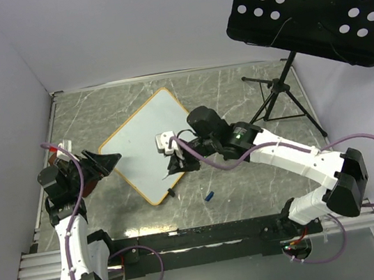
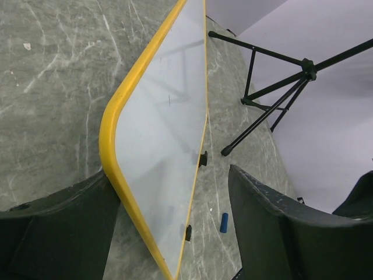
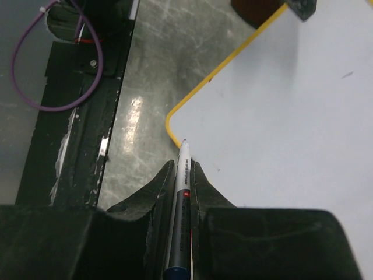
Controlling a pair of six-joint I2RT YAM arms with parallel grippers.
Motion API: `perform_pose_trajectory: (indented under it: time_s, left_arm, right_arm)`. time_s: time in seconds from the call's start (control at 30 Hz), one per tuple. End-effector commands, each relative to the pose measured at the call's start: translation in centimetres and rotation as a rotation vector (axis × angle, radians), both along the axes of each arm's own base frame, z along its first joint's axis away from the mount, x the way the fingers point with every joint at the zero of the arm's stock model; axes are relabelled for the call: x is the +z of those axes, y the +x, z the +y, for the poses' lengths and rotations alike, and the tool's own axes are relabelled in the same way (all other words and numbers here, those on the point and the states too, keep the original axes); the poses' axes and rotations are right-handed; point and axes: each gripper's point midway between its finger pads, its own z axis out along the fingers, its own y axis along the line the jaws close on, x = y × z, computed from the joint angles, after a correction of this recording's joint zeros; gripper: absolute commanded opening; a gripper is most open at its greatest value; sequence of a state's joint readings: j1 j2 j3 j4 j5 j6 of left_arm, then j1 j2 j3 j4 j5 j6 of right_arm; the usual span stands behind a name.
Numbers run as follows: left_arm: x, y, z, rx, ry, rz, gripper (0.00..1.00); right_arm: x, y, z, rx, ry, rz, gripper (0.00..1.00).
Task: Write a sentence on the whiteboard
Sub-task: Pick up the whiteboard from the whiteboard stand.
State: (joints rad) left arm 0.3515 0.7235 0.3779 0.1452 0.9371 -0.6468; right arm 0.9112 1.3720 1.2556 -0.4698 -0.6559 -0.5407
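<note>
Two arms work at the whiteboard (image 1: pixel 138 144), which lies flat on the surface (image 1: pixel 236 90), turned on the diagonal, its long axis apparently running from near-left to far-right in the top view. The left gripper (image 1: pixel 112 164) is well above the board's left corner with its jaws apart, the yellow frame below them; neither finger touches the frame, and no clamp is made. The right gripper (image 3: pixel 183 172) has its jaws clamped on the marker (image 3: pixel 182 192), whose tip points just inside the board's near rounded corner, so the writing area lies ahead of that tip. Tip contact cannot be confirmed. The right arm is the writing arm and is nearer the blank field. The board face shows only tiny specks; no sentence is visible. A blue cap (image 1: pixel 209 196) lies just beside the near edge.
</note>
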Motion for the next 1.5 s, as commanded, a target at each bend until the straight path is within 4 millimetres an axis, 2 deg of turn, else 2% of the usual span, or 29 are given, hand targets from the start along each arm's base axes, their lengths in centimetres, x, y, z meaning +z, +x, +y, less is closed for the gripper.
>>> perform_pose_trajectory:
  time_s: [0.0,0.27,0.4,0.5,1.03,1.47]
  left_arm:
    - [1.4,0.0,-0.4,-0.030,0.024,-0.056,0.74]
    - [0.4,0.5,0.2,0.005,0.031,-0.005,0.75]
    - [0.1,0.6,0.3,0.011,0.033,0.006,0.75]
    - [0.1,0.6,0.3,0.009,0.030,0.004,0.75]
    - [-0.3,0.8,0.1,0.025,0.015,0.032,0.72]
    - [-0.6,0.9,-0.1,0.012,0.006,0.040,0.66]
  right_arm:
    - [2.3,1.6,2.2,-0.032,0.089,-0.116,0.00]
    - [1.1,1.4,3.7,0.033,0.076,-0.142,0.00]
    - [1.4,1.5,4.3,0.040,0.088,-0.137,0.00]
    - [0.9,1.3,4.6,0.050,0.079,-0.131,0.00]
    - [0.9,1.0,5.4,0.073,0.074,-0.121,0.00]
    - [1.0,1.1,5.8,0.084,0.074,-0.110,0.00]
